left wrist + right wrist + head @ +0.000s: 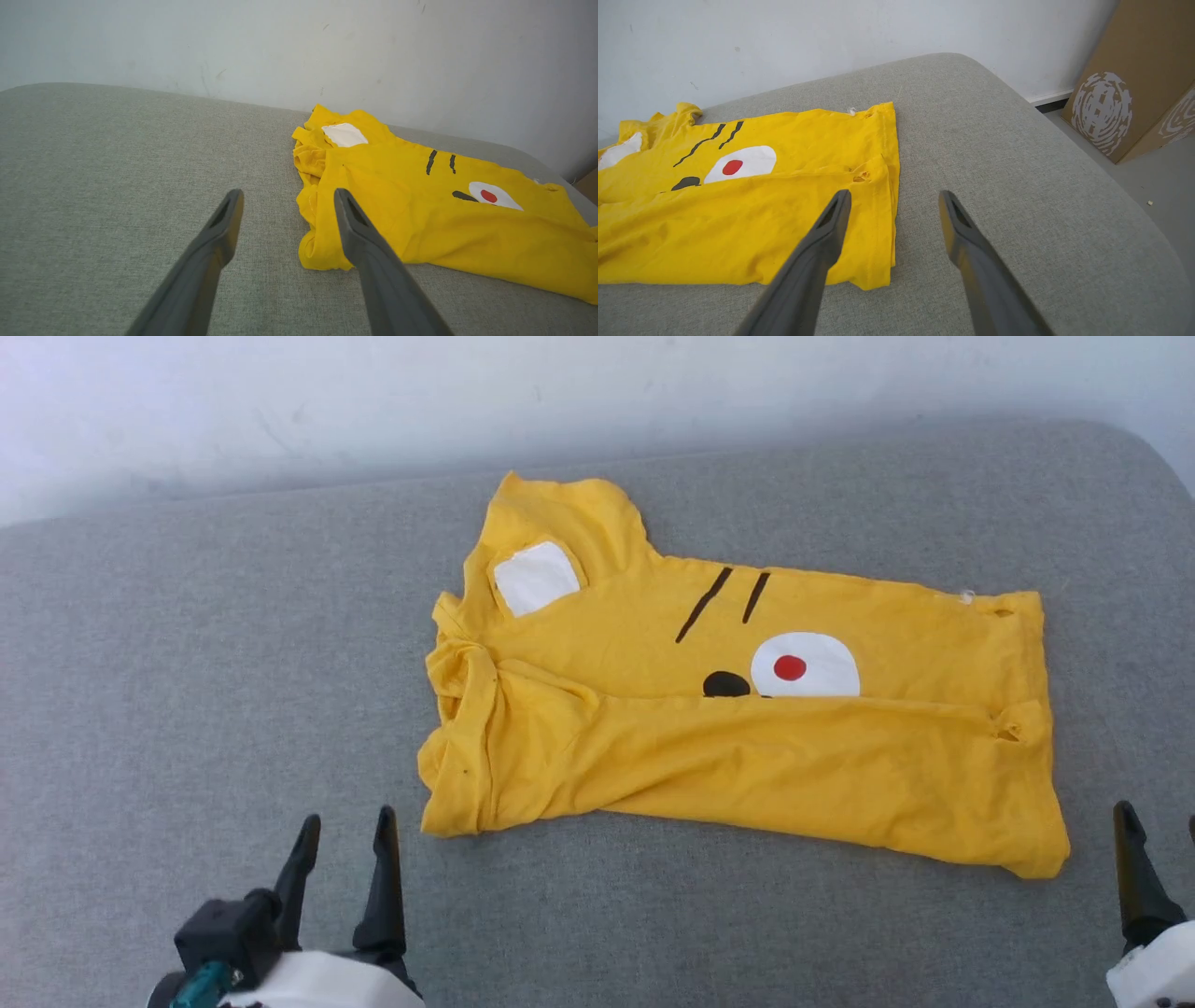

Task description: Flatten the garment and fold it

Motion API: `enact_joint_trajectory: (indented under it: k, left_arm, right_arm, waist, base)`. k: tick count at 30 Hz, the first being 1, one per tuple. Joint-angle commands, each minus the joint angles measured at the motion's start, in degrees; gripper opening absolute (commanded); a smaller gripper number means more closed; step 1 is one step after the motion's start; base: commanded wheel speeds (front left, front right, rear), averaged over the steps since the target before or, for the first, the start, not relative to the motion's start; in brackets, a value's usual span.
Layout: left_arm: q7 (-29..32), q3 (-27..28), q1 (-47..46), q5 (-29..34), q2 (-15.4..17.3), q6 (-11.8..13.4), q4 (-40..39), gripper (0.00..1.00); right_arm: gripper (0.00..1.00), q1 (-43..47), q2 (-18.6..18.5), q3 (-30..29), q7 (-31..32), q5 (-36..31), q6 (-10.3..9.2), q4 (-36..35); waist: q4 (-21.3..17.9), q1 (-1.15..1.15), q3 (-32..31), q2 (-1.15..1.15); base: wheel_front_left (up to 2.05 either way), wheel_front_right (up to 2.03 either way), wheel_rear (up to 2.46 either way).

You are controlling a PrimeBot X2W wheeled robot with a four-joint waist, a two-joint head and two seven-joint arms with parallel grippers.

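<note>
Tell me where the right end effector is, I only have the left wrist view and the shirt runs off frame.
Observer: The right end effector hangs open just past the hem of the garment, clear of the cloth.
Operator: Where does the shirt's near corner end?
Observer: Its near hem corner rests on the grey cushion, just left of that end effector.
Operator: Anything beyond that end?
Observer: A cardboard box with pale swirl prints stands on the floor.

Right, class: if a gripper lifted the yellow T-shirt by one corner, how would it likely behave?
Probably floppy: the garment lies in soft creases, one layer folded over its print, so it would likely droop. Likely light: the cloth looks thin. Pushed, it may bunch on the textured grey cushion.
</note>
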Motion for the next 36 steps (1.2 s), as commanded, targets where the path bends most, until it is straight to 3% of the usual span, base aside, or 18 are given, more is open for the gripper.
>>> enact_joint_trajectory:
  k: [1,8,12,19,21,27,28,29,30,36]
  left_arm:
    - [-0.27,0.48,0.69,0.79,-0.47,-0.23,0.30,1.00]
    - [3.13,-1.48,-2.88,3.01,1.55,-1.31,2.73,1.00]
    - [10.80,-4.68,-8.55,3.70,2.64,-3.24,4.81,1.00]
    - [25.18,-9.28,-17.39,1.92,1.47,-6.01,10.26,1.00]
    - [27.44,-9.23,-18.86,0.80,0.72,-5.98,11.96,1.00]
    - [36.33,-9.91,-20.51,-0.94,-0.01,-2.41,17.85,1.00]
    - [37.75,-10.05,-20.48,-1.69,-0.30,-2.31,18.22,0.97]
    - [39.09,-10.18,-20.42,-2.53,-0.59,-2.43,18.33,0.43]
    - [40.13,-10.35,-20.43,-3.24,-0.76,-2.80,18.21,0.00]
    - [40.71,-9.34,-20.25,-5.82,-1.51,-3.80,16.48,0.00]
  right_arm:
    - [1.00,0.47,0.28,0.08,-0.74,-0.02,-0.05,0.41]
    - [1.00,0.17,0.31,0.33,-1.41,-0.25,-0.05,0.85]
    - [1.00,-0.12,0.31,0.80,-1.15,-0.42,-0.05,1.22]
    - [1.00,-0.88,0.32,2.13,-1.02,0.01,-0.05,2.21]
    - [1.00,-1.11,0.32,2.34,-1.08,0.04,-0.05,2.47]
    - [1.00,-1.89,0.32,2.80,-1.56,-0.32,-0.05,3.69]
    - [1.00,-1.92,0.32,2.87,-1.52,-0.40,-0.05,3.76]
    - [1.00,-1.97,0.32,2.99,-1.43,-0.51,-0.05,3.77]
    - [1.00,-2.08,0.32,3.14,-1.21,-0.69,-0.05,3.63]
    - [1.00,-4.32,0.05,3.92,0.94,-3.13,-0.05,1.81]
  waist:
    - [0.18,0.01,-0.73,-0.01]
    - [0.29,0.01,-1.31,-0.01]
    - [0.44,0.01,-0.82,-0.01]
    - [-0.55,0.01,1.58,-0.01]
    - [-0.97,0.01,2.34,-0.01]
    - [-2.19,0.01,3.50,-0.01]
    - [-2.30,0.01,3.62,-0.01]
    - [-2.40,0.01,3.78,-0.01]
    - [-2.48,0.01,3.95,-0.01]
    - [-2.55,0.01,4.82,-0.01]
  base:
    - [0.00,0.00,0.00]
    - [0.00,0.00,0.00]
    - [0.00,0.00,0.00]
    - [0.00,0.00,0.00]
    - [0.00,0.00,0.00]
    - [0.00,0.00,0.00]
    - [0.00,0.00,0.00]
    - [0.00,0.00,0.00]
    - [0.00,0.00,0.00]
    - [0.00,0.00,0.00]
